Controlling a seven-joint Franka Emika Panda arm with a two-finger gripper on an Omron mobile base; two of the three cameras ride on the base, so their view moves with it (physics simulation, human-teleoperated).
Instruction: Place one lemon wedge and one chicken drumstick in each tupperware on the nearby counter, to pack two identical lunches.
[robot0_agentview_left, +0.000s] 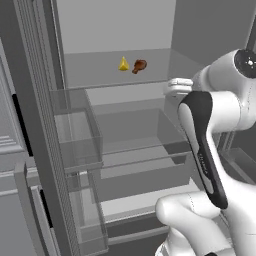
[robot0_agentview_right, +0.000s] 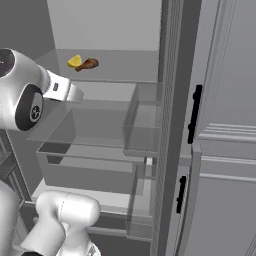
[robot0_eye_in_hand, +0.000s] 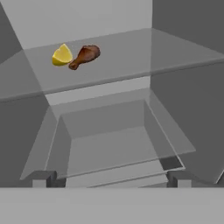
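Observation:
A deep yellow lemon wedge (robot0_eye_in_hand: 62, 55) and a dark reddish-brown chicken drumstick (robot0_eye_in_hand: 86, 56) lie side by side, almost touching, on the upper glass shelf (robot0_eye_in_hand: 131, 57) of an open fridge. From the left base camera the wedge (robot0_agentview_left: 123, 64) is left of the drumstick (robot0_agentview_left: 139, 65), and from the right base camera the wedge (robot0_agentview_right: 75, 61) again lies left of the drumstick (robot0_agentview_right: 88, 64). My gripper (robot0_eye_in_hand: 111, 179) is open and holds nothing. It sits in front of the shelves, lower than the food and well short of it. The other wedge, the other drumstick, the tupperwares and the counter are out of view.
A clear drawer (robot0_eye_in_hand: 109, 140) sits under the food shelf. Transparent door bins (robot0_agentview_left: 75, 130) hang on the open door at the left. Grey cabinet fronts with black handles (robot0_agentview_right: 194, 114) stand at the right. My own arm (robot0_agentview_left: 205, 150) fills the right of the left base view.

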